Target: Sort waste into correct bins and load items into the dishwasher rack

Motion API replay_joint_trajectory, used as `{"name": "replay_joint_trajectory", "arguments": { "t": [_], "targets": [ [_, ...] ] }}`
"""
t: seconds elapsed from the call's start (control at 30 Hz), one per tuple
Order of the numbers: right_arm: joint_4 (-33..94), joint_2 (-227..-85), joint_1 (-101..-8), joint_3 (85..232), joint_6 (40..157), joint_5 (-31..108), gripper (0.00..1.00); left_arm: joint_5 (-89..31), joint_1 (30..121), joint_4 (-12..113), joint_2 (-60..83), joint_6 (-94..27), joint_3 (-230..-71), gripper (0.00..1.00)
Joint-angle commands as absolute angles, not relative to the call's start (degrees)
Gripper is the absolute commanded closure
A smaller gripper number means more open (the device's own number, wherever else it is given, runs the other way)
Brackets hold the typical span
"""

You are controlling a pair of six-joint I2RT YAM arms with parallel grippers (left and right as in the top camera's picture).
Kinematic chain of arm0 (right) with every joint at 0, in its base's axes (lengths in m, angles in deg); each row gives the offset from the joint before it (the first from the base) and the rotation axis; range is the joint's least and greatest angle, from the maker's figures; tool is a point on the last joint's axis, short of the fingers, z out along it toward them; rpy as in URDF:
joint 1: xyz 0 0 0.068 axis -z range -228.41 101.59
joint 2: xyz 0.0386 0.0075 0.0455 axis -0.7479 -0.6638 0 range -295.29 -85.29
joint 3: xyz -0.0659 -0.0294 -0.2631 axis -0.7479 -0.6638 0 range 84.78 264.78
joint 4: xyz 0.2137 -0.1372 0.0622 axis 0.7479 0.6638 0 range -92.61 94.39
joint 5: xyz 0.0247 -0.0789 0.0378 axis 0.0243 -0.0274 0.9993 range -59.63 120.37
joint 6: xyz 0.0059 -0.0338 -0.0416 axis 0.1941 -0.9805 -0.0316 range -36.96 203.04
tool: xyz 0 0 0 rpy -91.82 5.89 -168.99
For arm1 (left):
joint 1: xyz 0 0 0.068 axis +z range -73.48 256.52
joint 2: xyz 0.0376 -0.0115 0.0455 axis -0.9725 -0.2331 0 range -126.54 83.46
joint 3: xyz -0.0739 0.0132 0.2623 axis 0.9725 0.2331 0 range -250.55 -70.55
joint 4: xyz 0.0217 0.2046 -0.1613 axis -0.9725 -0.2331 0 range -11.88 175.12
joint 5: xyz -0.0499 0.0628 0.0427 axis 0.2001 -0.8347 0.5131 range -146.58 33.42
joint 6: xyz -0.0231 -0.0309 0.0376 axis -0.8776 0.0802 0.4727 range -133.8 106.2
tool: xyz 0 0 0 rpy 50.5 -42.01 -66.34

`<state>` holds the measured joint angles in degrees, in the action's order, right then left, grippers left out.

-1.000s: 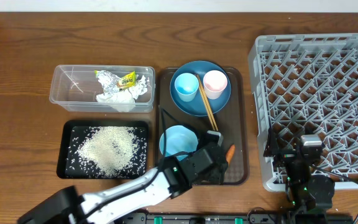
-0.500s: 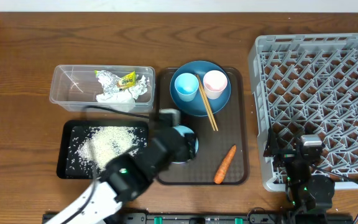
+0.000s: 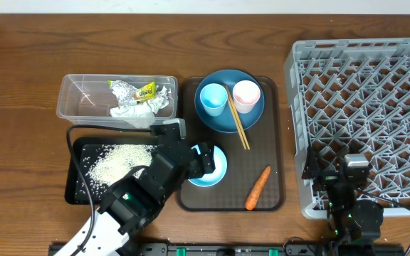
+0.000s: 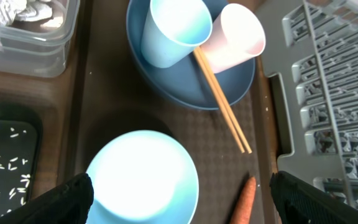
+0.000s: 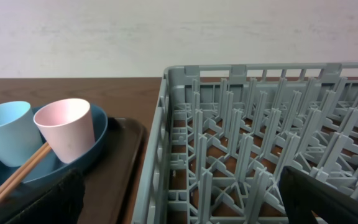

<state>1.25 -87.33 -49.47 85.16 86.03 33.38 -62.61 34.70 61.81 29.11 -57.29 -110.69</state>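
Left hand (image 4: 180,202) is held open, fingers wide apart. Pale-blue bowl (image 4: 142,177) is seen directly below, between them, on the brown tray (image 4: 219,180). This hand is judged the nearer.

Upper centre, you are seeing a dark-blue plate (image 3: 218,122), a light-blue cup (image 3: 213,99) and a pink cup (image 3: 246,94). Lower left, white rice grains (image 3: 116,163) are speckling the black tray (image 3: 119,141); right, the grey rack (image 3: 376,92) is showing a lattice.
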Motion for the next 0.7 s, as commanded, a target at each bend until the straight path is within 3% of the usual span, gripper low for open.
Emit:
{"name": "replay_joint_trajectory", "arguments": {
  "t": [0.0, 0.67],
  "targets": [
    [1.5, -87.4, -49.4, 85.1, 85.8, 33.4, 0.01, -63.5, 34.9, 61.6, 28.1, -56.9, -111.8, 0.05],
    [1.5, -87.4, -49.4, 85.1, 85.8, 33.4, 0.01, -63.5, 34.9, 61.5, 24.8, -56.9, -111.8, 0.0]
  ]
}}
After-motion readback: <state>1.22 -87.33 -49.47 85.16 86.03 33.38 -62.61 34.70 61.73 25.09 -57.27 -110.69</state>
